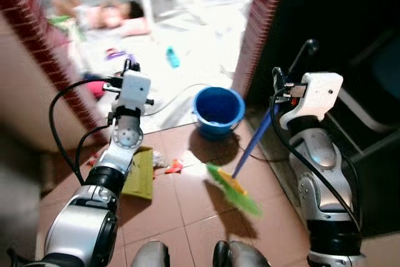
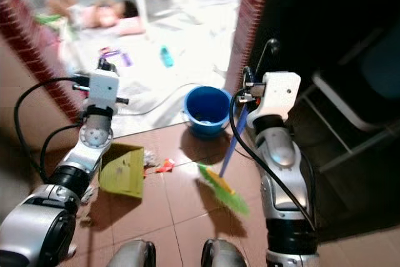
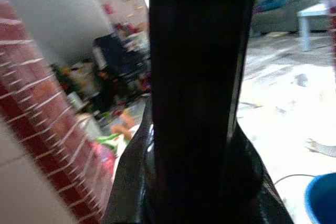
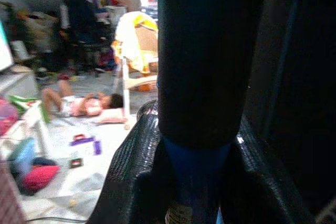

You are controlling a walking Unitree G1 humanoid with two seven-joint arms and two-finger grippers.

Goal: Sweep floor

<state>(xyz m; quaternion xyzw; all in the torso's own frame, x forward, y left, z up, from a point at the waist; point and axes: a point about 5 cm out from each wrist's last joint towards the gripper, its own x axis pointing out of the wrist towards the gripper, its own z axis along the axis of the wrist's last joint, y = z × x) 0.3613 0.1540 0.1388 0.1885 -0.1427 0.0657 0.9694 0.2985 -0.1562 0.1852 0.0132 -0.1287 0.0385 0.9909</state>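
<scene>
Fingers of the right gripper (image 4: 202, 182) close around a blue broom handle (image 1: 255, 142), green bristles (image 1: 234, 191) on the floor below, near litter (image 1: 173, 166).

The floor (image 1: 187, 217) is smooth reddish-brown tile with a dull sheen and thin dark grout. The bucket (image 1: 218, 111) looks like glossy blue plastic. The broom (image 1: 240, 179) has a smooth blue handle and green plastic-looking bristles. The dustpan (image 2: 122, 170) is matt yellow-green plastic. Beside the doorway stands rough red brick (image 1: 259, 23). The arms (image 1: 322, 173) are polished silver, with glossy black cables (image 1: 59, 129).
</scene>
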